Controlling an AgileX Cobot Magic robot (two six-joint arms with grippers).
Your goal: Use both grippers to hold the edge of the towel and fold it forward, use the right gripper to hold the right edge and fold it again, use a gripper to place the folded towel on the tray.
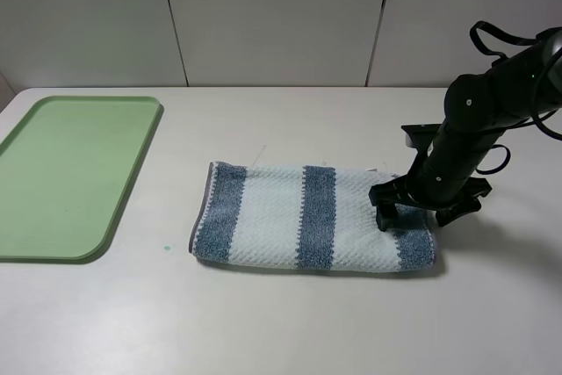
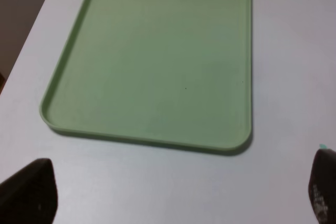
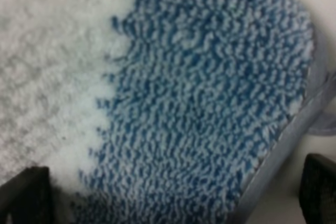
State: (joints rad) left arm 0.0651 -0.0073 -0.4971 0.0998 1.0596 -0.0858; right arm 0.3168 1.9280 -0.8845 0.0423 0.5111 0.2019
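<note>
The striped towel (image 1: 307,217) lies folded as a long band in the middle of the table. My right gripper (image 1: 415,215) hovers low over its right end, open, one finger (image 1: 384,217) on the cloth and the other past the edge. The right wrist view shows a dark blue stripe of the towel (image 3: 199,103) close up, the grey hem (image 3: 283,156) beside it, and the right gripper (image 3: 170,203) straddling both with nothing pinched. The green tray (image 1: 70,173) sits at the far left. In the left wrist view the left gripper (image 2: 173,198) stands open above bare table before the tray (image 2: 157,51).
The white table (image 1: 290,322) stretches wide in front of the towel and between towel and tray. A tiny teal speck (image 1: 164,247) marks the tabletop near the tray's corner. Grey wall panels (image 1: 281,15) close off the back. The left arm is out of the exterior view.
</note>
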